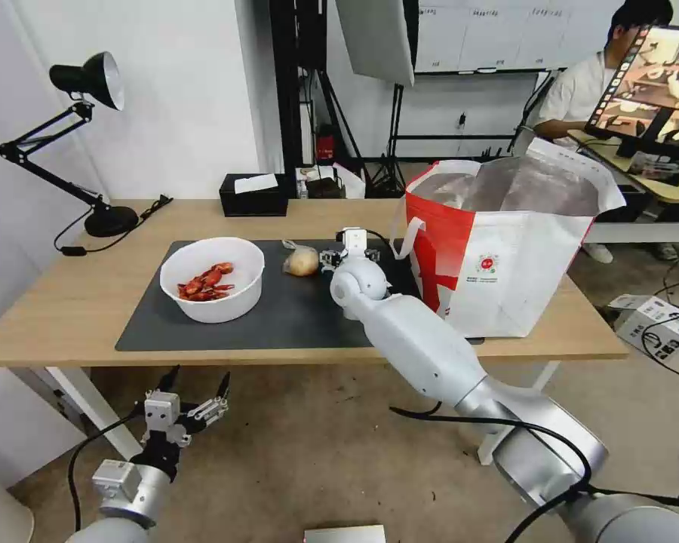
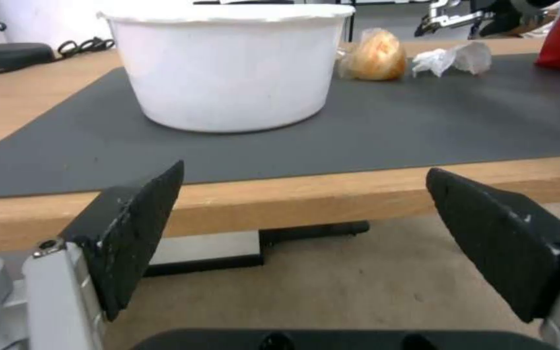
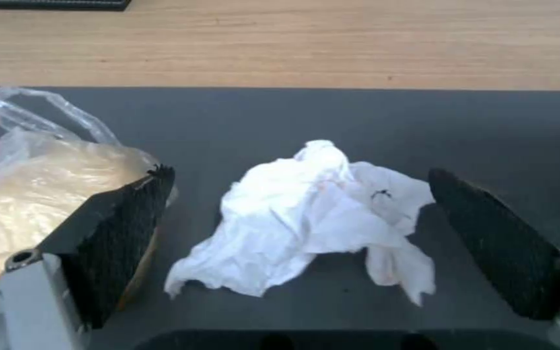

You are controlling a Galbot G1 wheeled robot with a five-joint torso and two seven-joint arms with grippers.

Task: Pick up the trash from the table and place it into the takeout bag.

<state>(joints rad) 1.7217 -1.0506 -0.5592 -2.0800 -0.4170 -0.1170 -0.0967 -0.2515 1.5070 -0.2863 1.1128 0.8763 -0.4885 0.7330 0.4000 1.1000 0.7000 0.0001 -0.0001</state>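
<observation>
The long light-wood table [image 1: 75, 302] on white legs carries one large dark grey rectangular mat [image 1: 279, 317], and at the mat's right end stands the one big white takeout bag [image 1: 505, 249] with red panels and silver foil lining, mouth gaping upward. Next in size, one white round bowl [image 1: 213, 279] of red crayfish shells sits on the left half of the mat. Just right of it lies one small clear bag with a beige lump [image 1: 302, 262], and beside that, directly under the right arm's wrist, one crumpled white tissue [image 3: 312, 214]. That makes three pieces of trash on the mat; I see no clear hinged tray here. Now the key relation: the right gripper [image 3: 299, 233] hangs straight over the tissue, jaws spread wide and holding nothing, with the wad lying squarely between the two black pads, its long axis running roughly from pad to pad, and the clear bag pressing close to the outside of one pad. By my reckoning a straight drop and squeeze would take the tissue, provided that bag stays clear. The left gripper [image 1: 185, 403] waits just above table height, in front of the table's front edge, facing the bowl, jaws wide apart and empty.
</observation>
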